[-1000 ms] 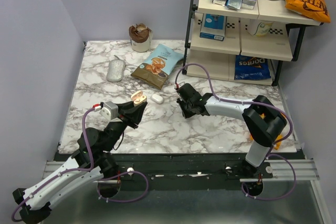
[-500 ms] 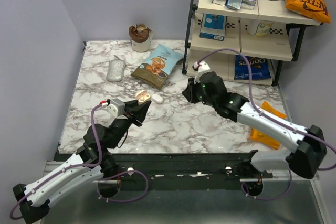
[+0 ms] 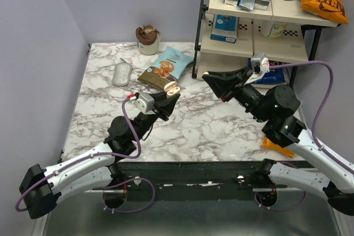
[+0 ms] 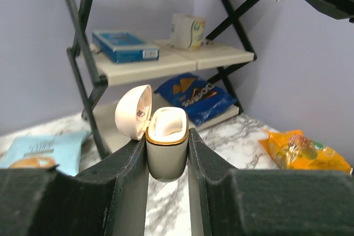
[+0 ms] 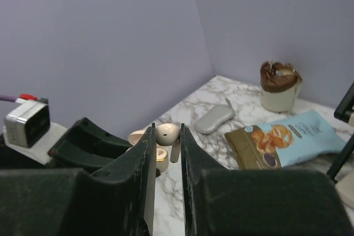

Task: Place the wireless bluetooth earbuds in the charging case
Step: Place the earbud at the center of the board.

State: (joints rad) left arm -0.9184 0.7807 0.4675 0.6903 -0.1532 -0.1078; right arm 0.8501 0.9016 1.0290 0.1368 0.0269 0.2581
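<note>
The right arm has risen and turned toward the left one: left gripper (image 4: 166,136) clamps the open charging case (image 4: 166,158) upright above the table (image 3: 210,131), so right gripper (image 5: 167,129), pinching an earbud (image 5: 167,135), can lower it in.

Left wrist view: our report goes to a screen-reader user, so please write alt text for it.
The left hand grips an upright white charging case, lid flipped open. Behind stand a black-framed shelf rack and a blue chip bag.

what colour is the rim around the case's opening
Golden-orange, a thin band on the case; clearest in the left wrist view.
</note>
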